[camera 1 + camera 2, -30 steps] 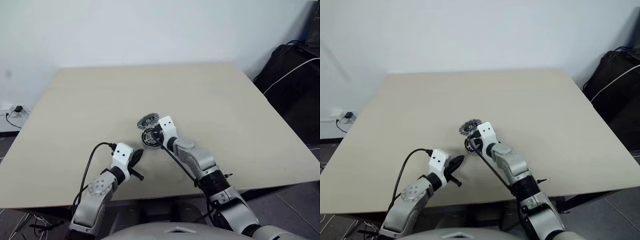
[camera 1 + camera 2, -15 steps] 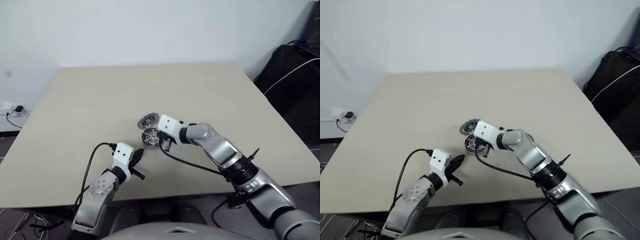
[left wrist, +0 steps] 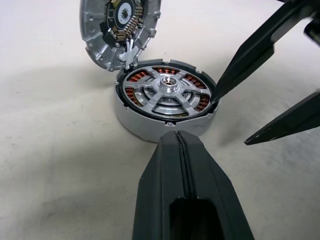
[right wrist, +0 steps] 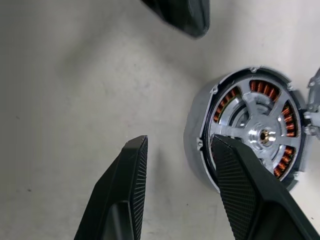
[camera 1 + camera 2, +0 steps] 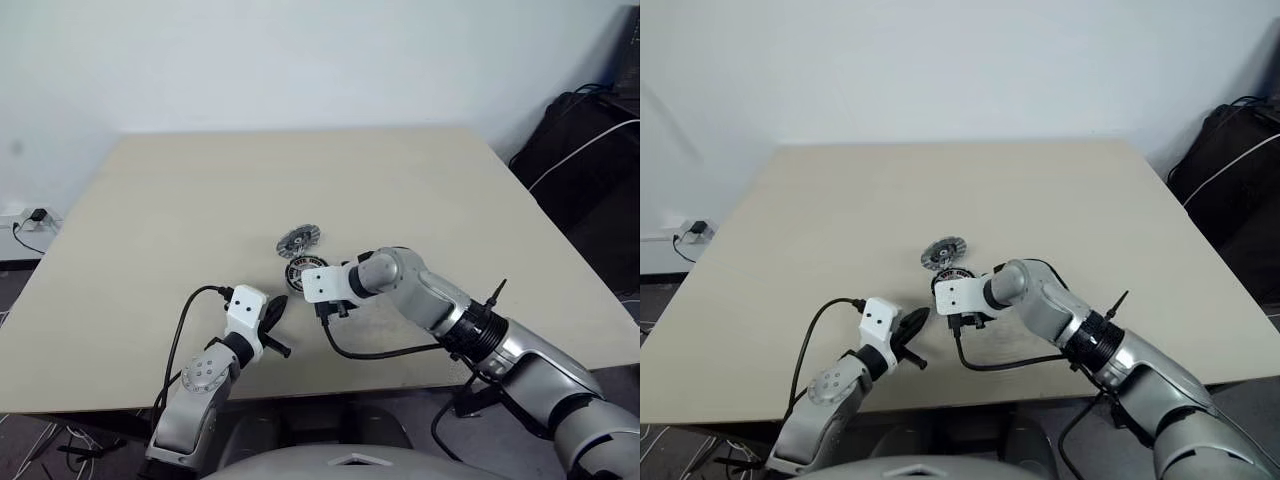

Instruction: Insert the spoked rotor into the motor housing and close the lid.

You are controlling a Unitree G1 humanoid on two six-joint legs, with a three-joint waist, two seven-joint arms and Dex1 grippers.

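The motor housing point(image 3: 134, 121), a squat grey cup with copper windings, sits on the table's near middle. The spoked rotor point(image 3: 168, 86) lies flat inside it, silver hub up. The lid point(image 3: 120, 24) stands tilted on its edge against the housing's far side, ribbed face showing. My right gripper point(image 4: 180, 146) hangs open over the housing's near side, one finger point(image 4: 235, 180) at its rim and the other point(image 4: 125, 190) above bare table, holding nothing. My left gripper point(image 3: 178, 146) is shut and empty, its tip a short way in front of the housing point(image 5: 303, 268).
The beige table point(image 5: 420, 190) stretches wide behind and beside the parts, with its front edge just below my arms. A black bag with cables point(image 5: 590, 150) stands on the floor at the right. A wall socket point(image 5: 35, 218) is at the far left.
My right arm swung its elbow out to the right, the wrist rolled over and the gripper opened beside the housing. The left gripper stayed put.
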